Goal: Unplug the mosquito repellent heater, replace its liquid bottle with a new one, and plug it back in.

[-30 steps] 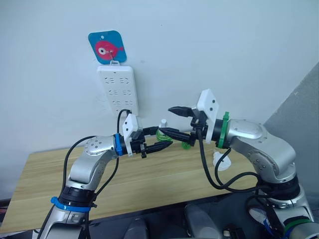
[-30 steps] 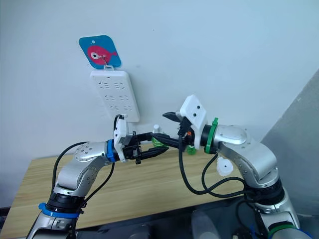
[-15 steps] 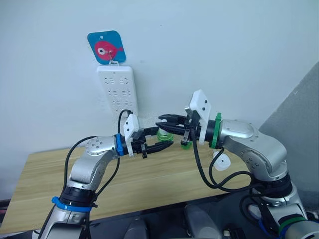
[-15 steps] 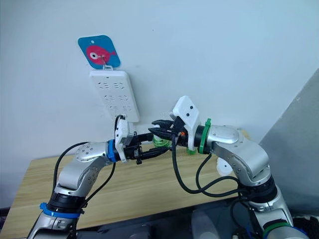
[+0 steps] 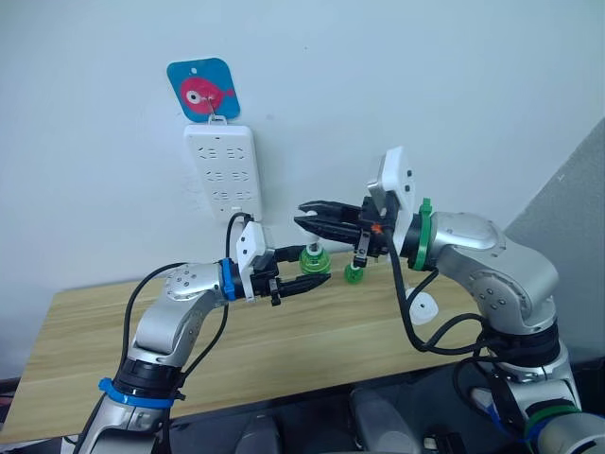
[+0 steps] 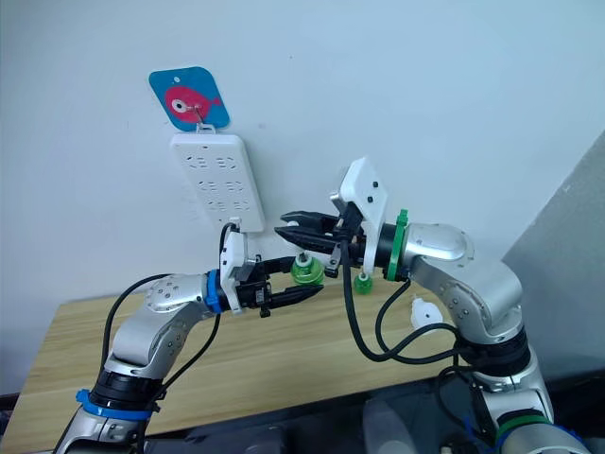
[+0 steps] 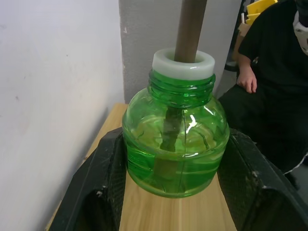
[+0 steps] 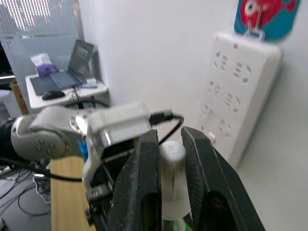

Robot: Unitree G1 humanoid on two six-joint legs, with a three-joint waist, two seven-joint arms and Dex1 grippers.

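Gripping clear green liquid bottle [image 7: 175, 139], left gripper [image 5: 315, 270]; right gripper [image 5: 312, 214] pinching its white cap [image 8: 172, 183].

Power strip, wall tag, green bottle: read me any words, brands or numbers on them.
No text can be read.
Wall tag: a pink fish picture, no words.
Power strip: socket holes, no legible marking.
Green bottle, held between the left gripper's fingers: no label showing.

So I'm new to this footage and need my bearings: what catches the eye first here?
Above the wooden table, the left gripper clamps a round, clear green liquid bottle while the right gripper pinches its white cap from the right. Behind them, a tall white power strip hangs on the wall under a blue fish tag.
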